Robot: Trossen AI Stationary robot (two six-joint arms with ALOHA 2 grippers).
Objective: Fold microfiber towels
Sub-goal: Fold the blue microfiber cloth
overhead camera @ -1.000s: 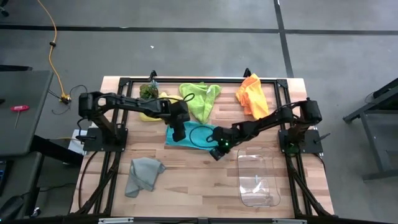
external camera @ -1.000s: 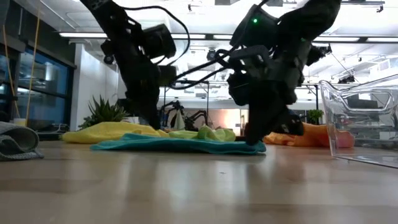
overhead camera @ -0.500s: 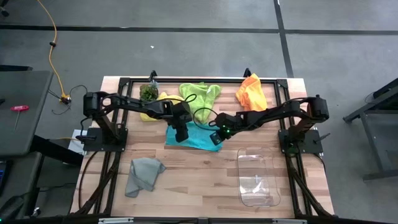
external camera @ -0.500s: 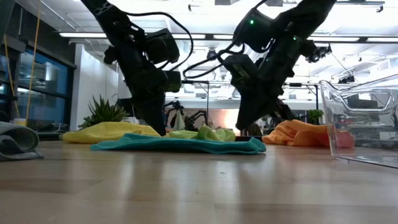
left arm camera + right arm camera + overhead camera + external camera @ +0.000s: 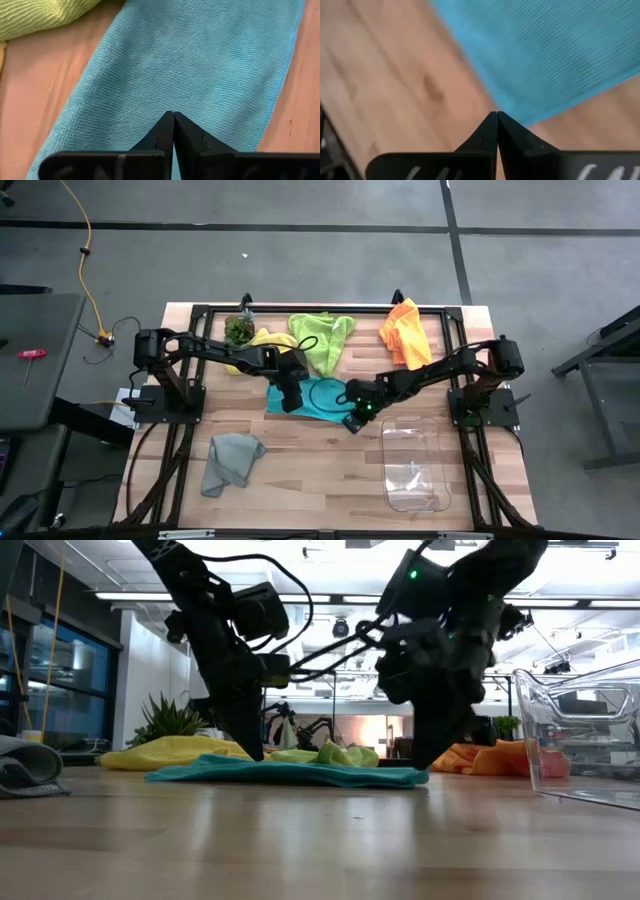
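On the desk [image 5: 300, 470], the teal towel [image 5: 318, 402] lies flat at centre frame. We press our left gripper [image 5: 291, 404] and right gripper [image 5: 350, 423], both closed and empty, onto the cloth and at a front corner, likely to smooth it.

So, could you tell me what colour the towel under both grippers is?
Teal towel; the left wrist view shows it best.

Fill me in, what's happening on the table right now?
Both arms are working on the teal towel lying flat mid-table. The left hand is shut, its tips down on the cloth; the right hand is shut at the towel's edge by a corner. The yellow towel, lime green towel and orange towel lie bunched along the far side, the grey towel near the front, well to the left of a clear bin.
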